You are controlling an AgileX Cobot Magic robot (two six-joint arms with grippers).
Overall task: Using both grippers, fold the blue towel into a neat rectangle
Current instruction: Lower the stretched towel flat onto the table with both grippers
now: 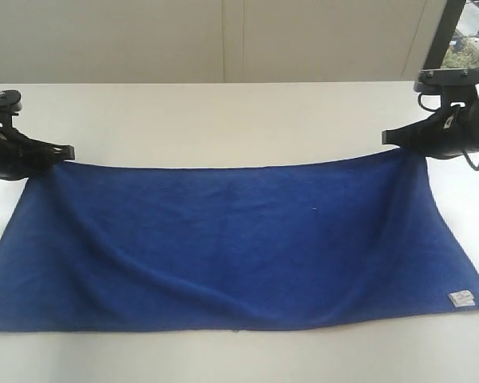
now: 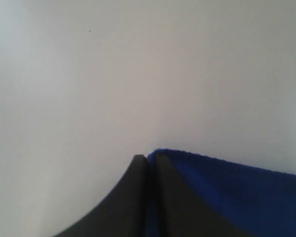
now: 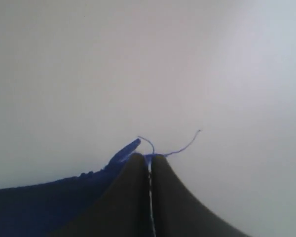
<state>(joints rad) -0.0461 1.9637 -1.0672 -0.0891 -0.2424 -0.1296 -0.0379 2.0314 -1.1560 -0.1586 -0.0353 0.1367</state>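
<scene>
**Both claws at the far corners of the towel.** The left claw [image 1: 64, 152] is clamped on one far corner. In the left wrist view its fingers [image 2: 138, 197] meet at the tips, with a sliver of blue caught between them. The right claw [image 1: 387, 137] grips the other far corner. In the right wrist view only a hairline slit shows between its fingers [image 3: 172, 197], and a tuft of cloth and loose threads [image 3: 182, 145] stick out at the tips.

The blue towel [image 1: 239, 239] lies spread across the middle of the bench [image 1: 223, 120]. Its far edge is drawn nearly straight from claw to claw. Its near edge lies flat towards the near edge of the bench and reaches wider than the far one, so the outline is a trapezoid. A white tag [image 1: 461, 298] marks the near corner on the right arm's side. Broad, shallow creases run from each held corner down to the near edge.

Handling, as judged from this: the cloth is light, soft and fleecy, with no stiffness of its own. It will drape and sag wherever it is unsupported, and its pile should cling a little to the bench. Corner pinches like these are the sensible hold, because a taut edge between two claws keeps a fold square. The frayed threads suggest the right claw's bite is shallow and may slip.
</scene>
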